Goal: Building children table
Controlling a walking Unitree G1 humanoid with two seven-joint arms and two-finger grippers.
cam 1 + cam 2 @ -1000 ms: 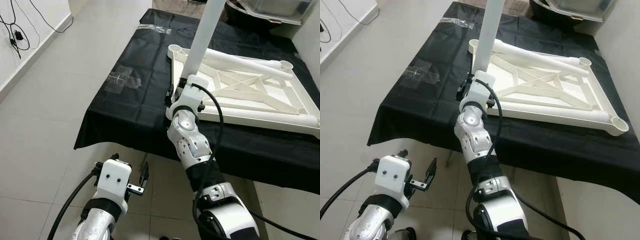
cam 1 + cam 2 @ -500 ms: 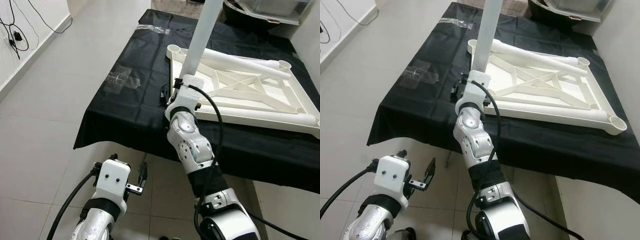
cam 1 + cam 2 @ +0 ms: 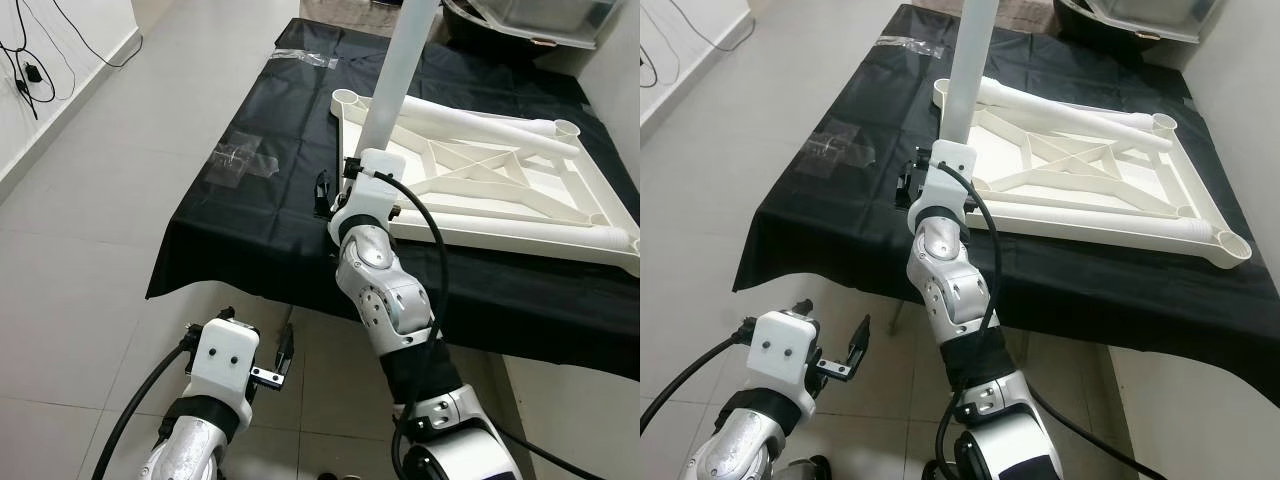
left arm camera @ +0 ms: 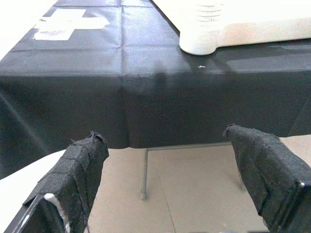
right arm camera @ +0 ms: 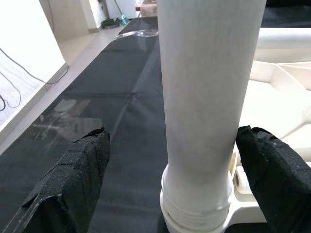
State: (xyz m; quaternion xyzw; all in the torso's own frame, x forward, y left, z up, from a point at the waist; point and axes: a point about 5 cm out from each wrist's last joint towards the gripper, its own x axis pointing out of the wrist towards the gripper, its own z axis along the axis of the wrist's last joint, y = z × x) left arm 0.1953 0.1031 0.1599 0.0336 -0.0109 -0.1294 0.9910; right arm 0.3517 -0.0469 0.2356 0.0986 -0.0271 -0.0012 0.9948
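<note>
Overhead, the white frame [image 3: 500,185] lies on the black-covered table [image 3: 250,215], upper right of the frame, a leg [image 3: 400,70] standing at its near-left corner. In the right wrist view, the right tool [image 5: 170,189] gapes around the leg, untouching. In the left wrist view, the left tool [image 4: 170,179] hangs open before the table.

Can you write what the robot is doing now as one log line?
right gripper: open around upright table leg | leg: seated in tabletop frame corner socket | left gripper: open, idle in front of black cloth

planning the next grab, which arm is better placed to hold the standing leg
Right, probably. The right gripper is open with its fingers either side of the leg, which stands in the frame's corner socket. The left gripper is held open in front of the table edge, off the parts.
</note>
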